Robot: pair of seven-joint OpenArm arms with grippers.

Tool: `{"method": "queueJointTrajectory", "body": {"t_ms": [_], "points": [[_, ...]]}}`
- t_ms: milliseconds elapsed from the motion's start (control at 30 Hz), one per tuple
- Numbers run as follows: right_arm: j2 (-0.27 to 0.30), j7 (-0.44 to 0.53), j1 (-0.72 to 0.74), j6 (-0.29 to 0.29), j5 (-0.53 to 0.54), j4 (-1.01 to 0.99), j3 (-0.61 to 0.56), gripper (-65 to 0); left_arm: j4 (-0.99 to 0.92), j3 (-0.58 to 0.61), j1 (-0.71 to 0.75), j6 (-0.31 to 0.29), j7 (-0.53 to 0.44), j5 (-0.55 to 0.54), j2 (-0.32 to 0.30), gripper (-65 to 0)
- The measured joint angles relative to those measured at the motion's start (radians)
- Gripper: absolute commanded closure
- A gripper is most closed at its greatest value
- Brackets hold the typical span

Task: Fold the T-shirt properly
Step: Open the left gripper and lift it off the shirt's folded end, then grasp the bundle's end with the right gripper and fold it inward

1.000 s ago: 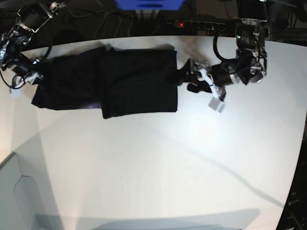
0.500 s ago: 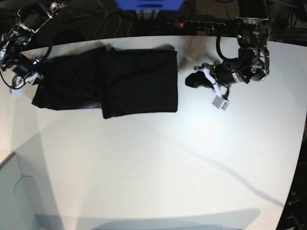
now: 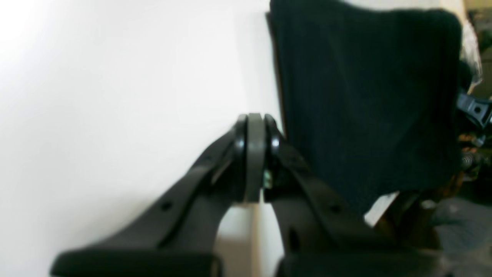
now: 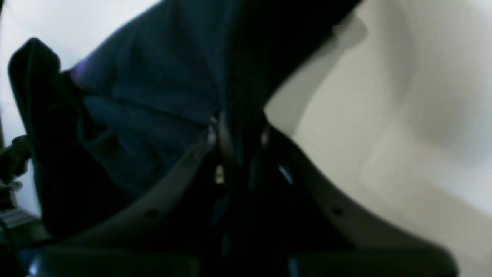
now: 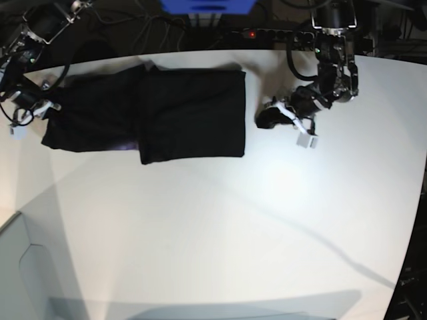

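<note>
The black T-shirt [image 5: 190, 113] lies partly folded at the back left of the white table [image 5: 233, 220], a doubled panel on its right half. My left gripper [image 5: 263, 120] hovers just right of the shirt's right edge, apart from it. In the left wrist view this gripper [image 3: 254, 127] is shut with nothing in it, and the T-shirt [image 3: 365, 96] lies to its right. My right gripper [image 5: 48, 105] is at the shirt's left end. In the right wrist view it [image 4: 236, 130] is shut on a bunched fold of the T-shirt [image 4: 153, 77].
A power strip [image 5: 267, 33] and cables run along the table's back edge under a blue object [image 5: 207, 7]. A small white tag [image 5: 305, 141] hangs by the left gripper. A grey panel [image 5: 20, 267] stands at the lower left corner.
My left gripper left the shirt's right edge, came down just beside it and shut empty. The right gripper kept its hold, and the shirt's left end shifted slightly left.
</note>
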Motion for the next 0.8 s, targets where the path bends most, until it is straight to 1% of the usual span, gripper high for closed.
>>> {"method": "queueJointTrajectory", "body": {"t_ms": [200,300,367,500,633,800], "points": [[-0.010,-0.001,-0.034,0.000,0.008,0.221,0.000,0.0,-0.002,0.000,0.000,0.000,0.001,0.000,0.001,-0.2],[-0.046,-0.008,-0.064,-0.001,0.001,0.324,-0.003,0.0,-0.001,0.001,0.000,0.000,0.002,0.000,0.001,-0.2],[-0.068,-0.010,-0.087,-0.001,0.003,0.399,-0.010,0.0,-0.001,0.023,0.000,0.001,-0.009,0.001,-0.004,-0.2],[-0.093,-0.001,-0.134,-0.001,0.011,0.538,-0.073,0.0,-0.001,0.062,-0.001,0.002,-0.023,0.005,-0.005,-0.2],[-0.122,0.002,-0.163,-0.001,0.016,0.604,-0.125,0.0,0.000,0.093,-0.005,0.002,-0.026,0.011,-0.005,-0.2],[-0.132,-0.008,-0.171,-0.001,0.009,0.604,-0.207,0.0,0.001,0.106,-0.006,0.002,-0.026,0.013,-0.005,-0.2]]}}
